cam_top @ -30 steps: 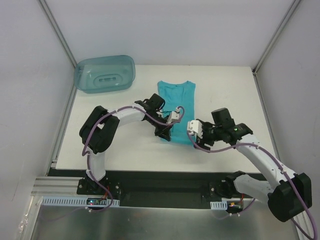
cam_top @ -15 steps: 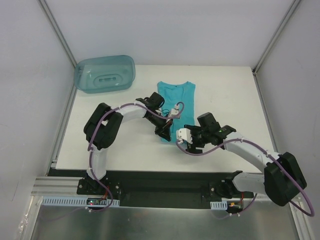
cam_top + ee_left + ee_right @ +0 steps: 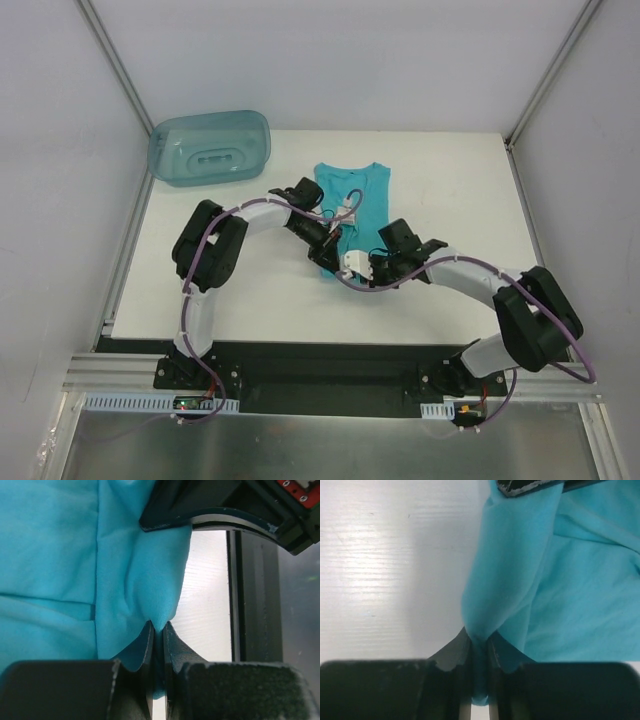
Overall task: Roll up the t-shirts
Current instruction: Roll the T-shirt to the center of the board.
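Now that the right gripper [image 3: 479, 641] has swung in and pinched shut on the near hem of the thin turquoise t-shirt [image 3: 357, 192], both grip it. The left gripper [image 3: 157, 630] is clamped on the same hem just beside. The shirt lies at the middle of the white table [image 3: 450, 190], so rolling can likely start.

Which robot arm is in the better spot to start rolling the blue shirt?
Probably a tie: the left hand and the right hand are both shut on the near hem of the t-shirt, side by side, so they would likely roll it together.
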Robot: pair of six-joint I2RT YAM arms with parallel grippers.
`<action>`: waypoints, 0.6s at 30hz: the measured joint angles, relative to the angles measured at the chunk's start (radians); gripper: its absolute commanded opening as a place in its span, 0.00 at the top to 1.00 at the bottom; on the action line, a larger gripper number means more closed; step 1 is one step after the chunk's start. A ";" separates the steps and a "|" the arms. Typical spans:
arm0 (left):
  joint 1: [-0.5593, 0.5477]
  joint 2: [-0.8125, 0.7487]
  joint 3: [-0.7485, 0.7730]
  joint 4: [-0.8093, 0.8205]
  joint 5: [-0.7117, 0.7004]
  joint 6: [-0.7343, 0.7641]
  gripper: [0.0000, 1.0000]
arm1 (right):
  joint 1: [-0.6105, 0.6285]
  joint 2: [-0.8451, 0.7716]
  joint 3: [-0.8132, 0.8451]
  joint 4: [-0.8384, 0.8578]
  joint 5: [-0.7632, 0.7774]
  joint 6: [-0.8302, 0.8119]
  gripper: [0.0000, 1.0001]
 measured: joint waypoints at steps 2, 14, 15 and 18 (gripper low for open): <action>0.019 0.010 0.021 -0.020 0.028 -0.025 1.00 | -0.014 0.002 0.039 -0.053 -0.030 -0.006 0.89; 0.056 0.165 0.270 -0.365 0.158 -0.001 1.00 | -0.206 0.334 0.441 -0.648 -0.364 -0.150 0.89; 0.055 0.184 0.289 -0.406 0.161 0.018 1.00 | -0.215 0.359 0.460 -0.685 -0.379 -0.164 0.89; 0.054 0.234 0.333 -0.505 0.177 0.066 1.00 | -0.227 0.423 0.510 -0.780 -0.415 -0.208 0.89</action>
